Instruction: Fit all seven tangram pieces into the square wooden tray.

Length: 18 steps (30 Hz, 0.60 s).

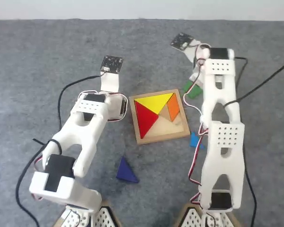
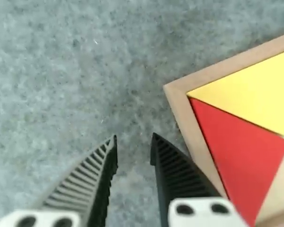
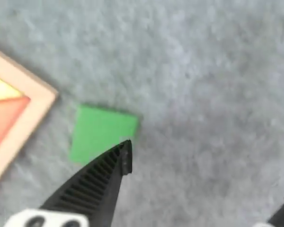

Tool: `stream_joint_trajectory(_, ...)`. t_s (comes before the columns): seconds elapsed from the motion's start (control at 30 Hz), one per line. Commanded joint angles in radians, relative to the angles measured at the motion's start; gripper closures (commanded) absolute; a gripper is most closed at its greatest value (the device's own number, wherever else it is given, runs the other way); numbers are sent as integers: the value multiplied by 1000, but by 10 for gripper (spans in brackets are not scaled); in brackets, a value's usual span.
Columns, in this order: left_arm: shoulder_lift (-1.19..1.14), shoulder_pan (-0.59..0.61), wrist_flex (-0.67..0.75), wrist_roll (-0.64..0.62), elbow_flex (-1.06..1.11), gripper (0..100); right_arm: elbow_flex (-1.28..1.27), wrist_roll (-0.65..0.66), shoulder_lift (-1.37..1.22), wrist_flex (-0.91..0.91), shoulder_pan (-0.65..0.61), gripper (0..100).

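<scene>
Jaws of the left gripper (image 2: 133, 138) stand slightly apart and empty over the surface (image 2: 61, 71) beside the tray (image 2: 177, 101), which holds a yellow triangle (image 2: 246, 90) and a red triangle (image 2: 241, 156). Right gripper (image 3: 208, 175) jaws gape wide, one tip above the green piece (image 3: 102, 130) near the tray.

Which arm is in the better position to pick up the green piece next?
Right. Its open gripper hangs at the green piece, one finger over its edge, beside the tray. The left gripper is over bare carpet at the tray's other side.
</scene>
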State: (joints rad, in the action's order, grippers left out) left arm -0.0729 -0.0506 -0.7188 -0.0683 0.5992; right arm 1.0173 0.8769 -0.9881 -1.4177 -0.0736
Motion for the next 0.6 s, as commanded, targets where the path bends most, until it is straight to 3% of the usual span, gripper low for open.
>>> stream_joint_trajectory(0.0,49,-5,20,-5,1,887,57,-32,-31,42,-31,508)
stream_joint_trajectory(0.3,49,-6,21,29,2,887,58,-25,-133,143,-42,508)
stream_joint_trajectory(0.57,49,-8,21,34,2,887,58,8,-140,-4,-53,508)
